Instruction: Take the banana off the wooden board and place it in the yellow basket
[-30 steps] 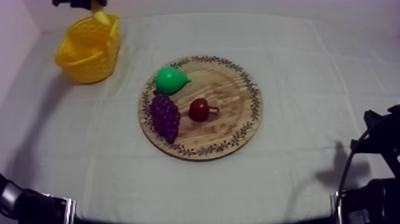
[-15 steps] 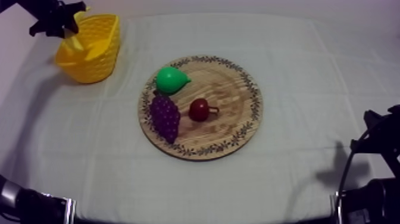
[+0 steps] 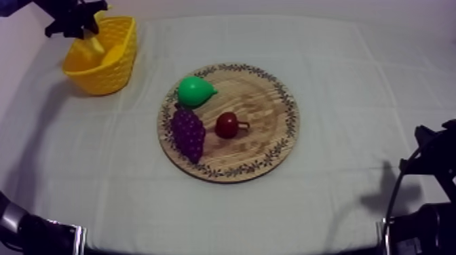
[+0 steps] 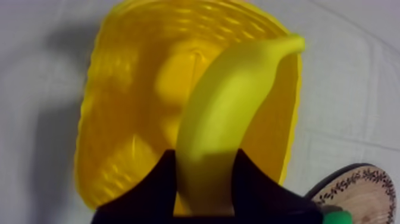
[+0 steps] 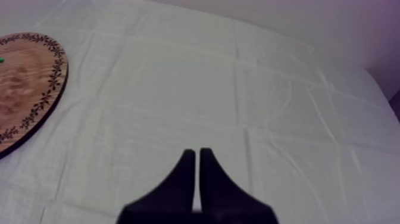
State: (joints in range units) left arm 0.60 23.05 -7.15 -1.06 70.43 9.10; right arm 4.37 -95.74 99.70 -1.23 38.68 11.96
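Observation:
The yellow banana (image 3: 96, 45) hangs tilted over the open mouth of the yellow basket (image 3: 110, 70) at the table's far left. My left gripper (image 3: 83, 28) is shut on its upper end. In the left wrist view the banana (image 4: 229, 113) stands between the black fingers (image 4: 153, 182) of my left gripper (image 4: 205, 159), with the basket (image 4: 119, 119) right beneath. The round wooden board (image 3: 264, 108) lies mid-table, apart from the basket. My right gripper (image 5: 197, 159) is shut on nothing, resting low over bare cloth at the table's right side (image 3: 434, 159).
On the board lie a green pear (image 3: 195, 91), a purple bunch of grapes (image 3: 188, 132) and a small red fruit (image 3: 227, 125). The board's rim (image 4: 360, 187) shows beside the basket, and the board (image 5: 24, 89) lies well off from my right gripper.
My left gripper carried the banana from behind the basket's far rim leftward and down, then slightly right, so the banana now hangs over the basket's inside. The right arm stayed still.

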